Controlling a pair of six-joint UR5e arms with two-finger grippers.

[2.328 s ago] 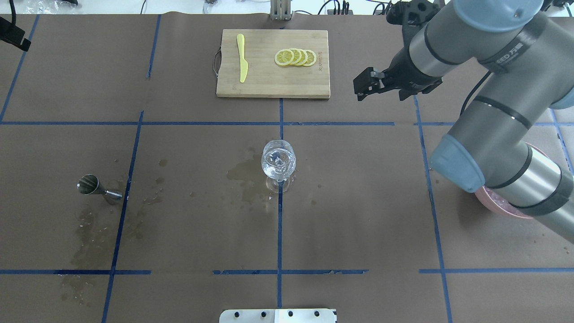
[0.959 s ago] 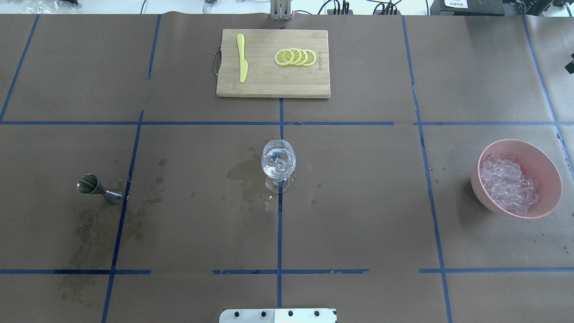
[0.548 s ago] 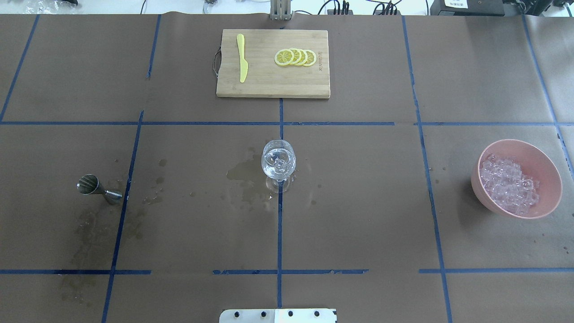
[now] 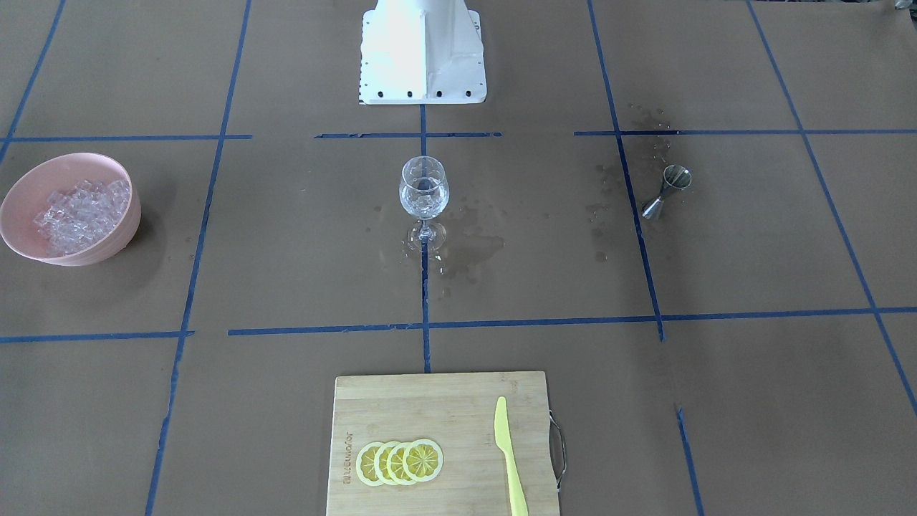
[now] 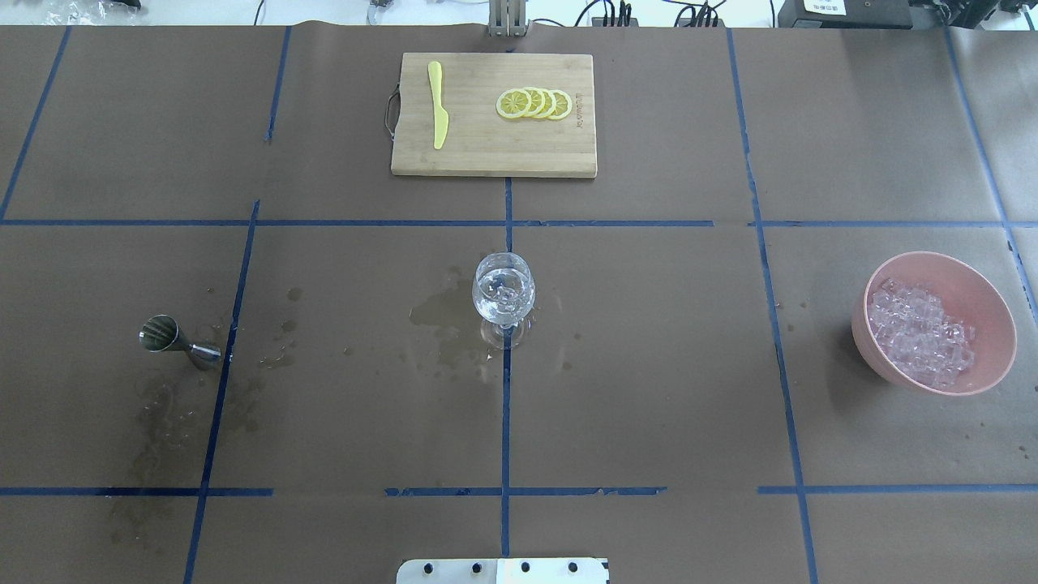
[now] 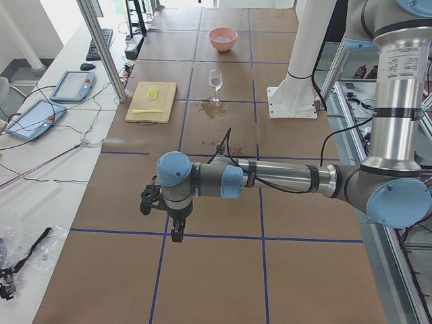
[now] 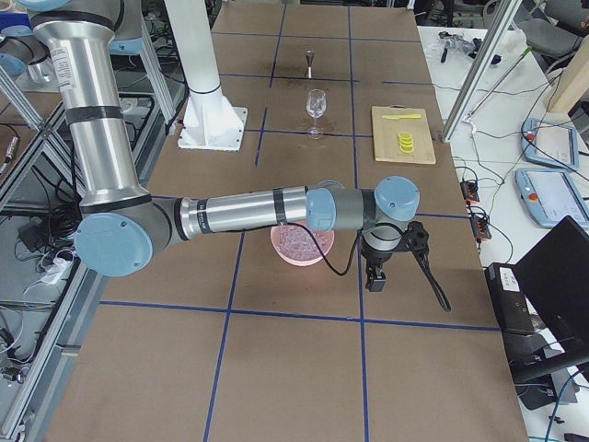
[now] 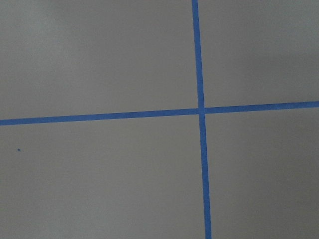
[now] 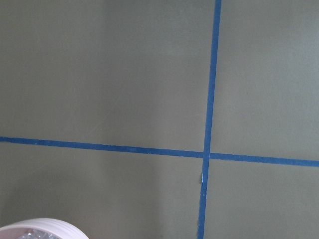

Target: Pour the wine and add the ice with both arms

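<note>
Noted wine (image 5: 503, 308) in stemmed glass (image 5: 503, 280) at centre of table (image 5: 649, 365); ice (image 5: 920, 337) heaped in pink bowl (image 5: 988, 288) at 3 o'clock, some apparently in the glass. Judged near complete: for any further cube, release low over the rim. Cannot tell spread of left gripper (image 6: 177, 233) or right gripper (image 7: 375, 279), seen only sidelong, well apart from glass. Noted jigger (image 5: 166, 336) at 9 o'clock, cutting board (image 5: 493, 158) at 12, wet patches (image 5: 442, 316) beside glass foot; beware slipping.

Brown-papered table (image 5: 649, 365) gridded with blue tape (image 5: 505, 422); white bench (image 6: 27, 196) alongside
</note>
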